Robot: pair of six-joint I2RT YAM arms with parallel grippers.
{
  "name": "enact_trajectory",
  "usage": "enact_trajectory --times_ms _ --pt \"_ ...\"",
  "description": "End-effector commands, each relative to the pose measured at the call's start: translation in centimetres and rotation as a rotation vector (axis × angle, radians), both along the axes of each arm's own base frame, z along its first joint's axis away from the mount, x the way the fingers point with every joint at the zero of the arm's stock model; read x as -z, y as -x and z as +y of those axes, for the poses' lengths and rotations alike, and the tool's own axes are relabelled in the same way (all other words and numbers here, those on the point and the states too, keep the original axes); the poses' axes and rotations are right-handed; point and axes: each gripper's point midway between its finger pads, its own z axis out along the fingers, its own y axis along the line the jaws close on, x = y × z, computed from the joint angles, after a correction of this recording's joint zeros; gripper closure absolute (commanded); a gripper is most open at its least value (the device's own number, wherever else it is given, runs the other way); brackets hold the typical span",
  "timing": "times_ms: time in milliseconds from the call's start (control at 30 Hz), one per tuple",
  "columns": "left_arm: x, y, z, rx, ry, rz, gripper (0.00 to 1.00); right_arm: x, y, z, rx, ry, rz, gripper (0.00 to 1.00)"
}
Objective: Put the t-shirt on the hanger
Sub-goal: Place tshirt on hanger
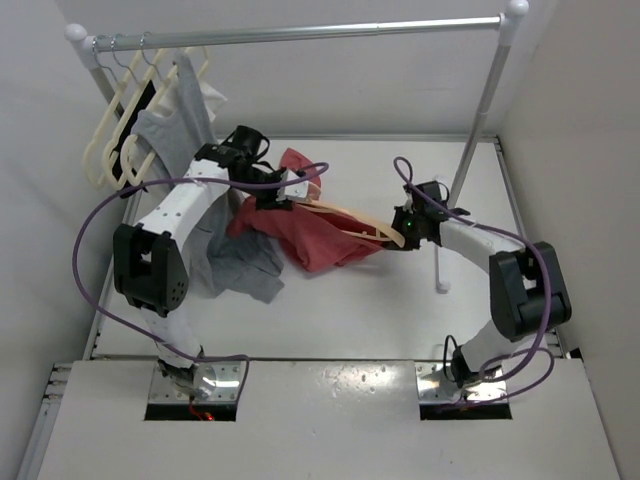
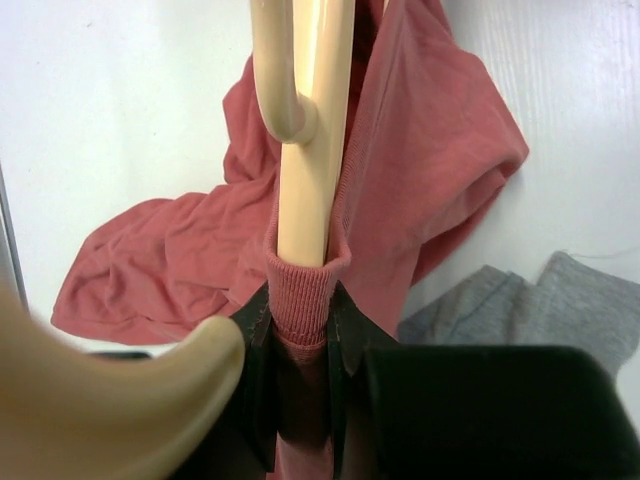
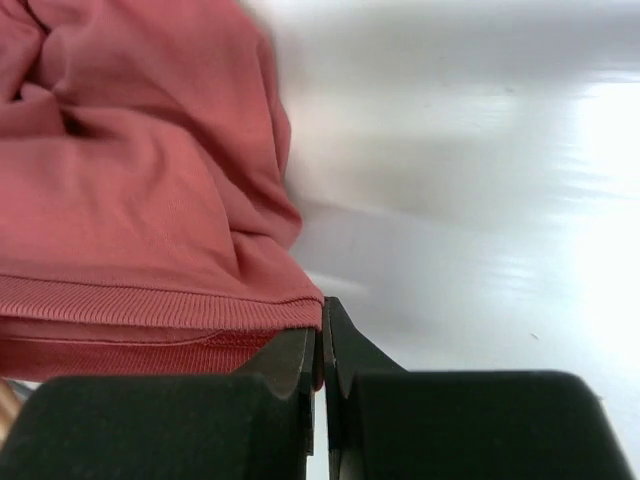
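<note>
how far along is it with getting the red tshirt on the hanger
Done: the thin tan plastic hanger looks threaded into the ribbed neck of the coral-red cotton t-shirt. In hand: the left tool is shut on that neck, the right tool on a ribbed edge. Left: the body lies bunched on the white table, not draped over the hanger's shoulders.

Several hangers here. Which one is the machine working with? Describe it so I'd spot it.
From the metal rail across the back, look down to where the red t-shirt is bunched between the left gripper and the right gripper. The hanger sticks out of that shirt: thin and tan-orange, unlike the paler cream hangers hooked on the rail's left end.
</note>
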Motion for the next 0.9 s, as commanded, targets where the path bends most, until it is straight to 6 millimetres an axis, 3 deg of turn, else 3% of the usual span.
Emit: enact_trajectory --times_ms 0,233,333,400,467,500,600,633,867 --pt "-1.7 -3.5 2.8 -0.13 -0.056 -0.153 1.0 0.3 1.7 -3.9 0.111 0.122 0.056 1.0" --pt "0.3 -6.4 5.8 -0.313 -0.197 -0.235 1.0 -1.3 2.7 -5.5 0.141 0.124 0.042 1.0" --pt "-0.2 -7.2 6.1 -0.38 -0.182 -0.25 1.0 -2.8 2.2 -4.4 0.086 0.079 0.009 1.0" --pt "-0.4 -7.4 6.0 -0.388 -0.174 -0.252 1.0 -2.6 2.4 -4.0 0.058 0.047 0.032 1.0" --pt "-0.1 -7.1 5.9 -0.377 -0.136 -0.222 1.0 -2.8 2.1 -4.0 0.059 0.032 0.026 1.0" --pt "-0.6 -6.2 4.8 -0.323 -0.058 -0.187 1.0 -2.6 1.9 -3.7 0.052 0.02 0.025 1.0" --pt "-1.1 -4.3 4.2 -0.254 0.027 -0.133 1.0 -2.5 1.9 -3.2 0.037 -0.039 0.035 1.0" --pt "-0.5 -4.2 4.4 -0.255 0.01 -0.128 1.0 -2.4 1.6 -2.9 0.037 -0.062 0.032 1.0" --pt "1.2 -5.3 6.2 -0.35 -0.063 -0.143 1.0 -1.6 2.0 -4.8 0.168 -0.123 0.066 1.0"
